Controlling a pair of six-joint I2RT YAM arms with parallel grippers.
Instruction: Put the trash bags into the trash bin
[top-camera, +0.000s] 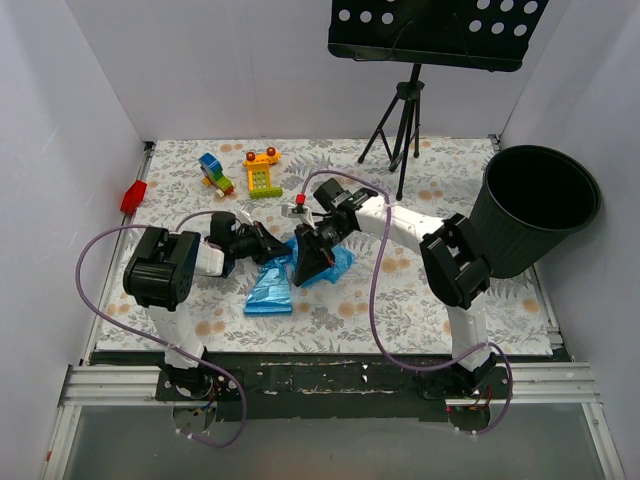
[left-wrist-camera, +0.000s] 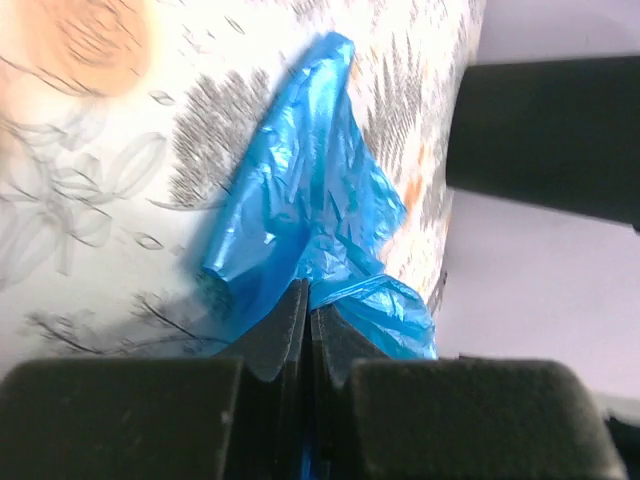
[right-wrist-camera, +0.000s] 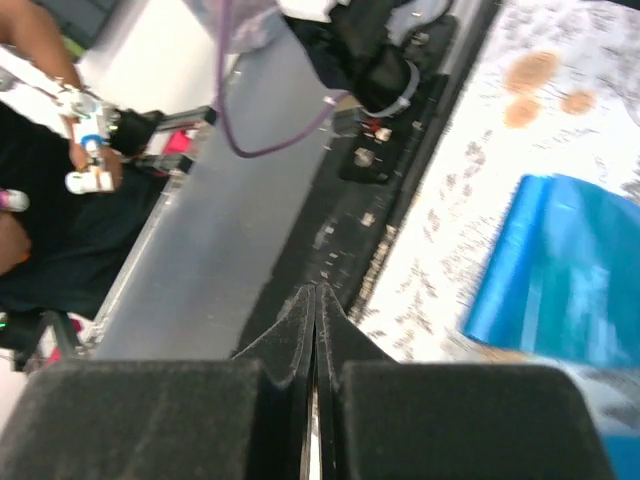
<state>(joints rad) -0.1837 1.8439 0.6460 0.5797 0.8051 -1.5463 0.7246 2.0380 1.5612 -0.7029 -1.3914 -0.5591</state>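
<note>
A folded trash bag (top-camera: 270, 292) lay on the table (top-camera: 420, 300), at 8 o'clock from the right hand (right-wrist-camera: 315, 300), whose fingers were pressed together. The left hand (left-wrist-camera: 308, 318) was clamped on a crumpled trash bag (left-wrist-camera: 300, 200). The trash bin (top-camera: 512, 245) stood well apart, at 3 o'clock.

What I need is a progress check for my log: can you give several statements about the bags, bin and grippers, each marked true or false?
1. The left gripper is shut on the crumpled trash bag. True.
2. A trash bag already lies in the trash bin. False: no blue shows inside it; the crumpled trash bag and the folded trash bag are at the table.
3. The right gripper is wide open. False: it is shut.
4. The trash bin stands upright at the table's right side. True.
</note>
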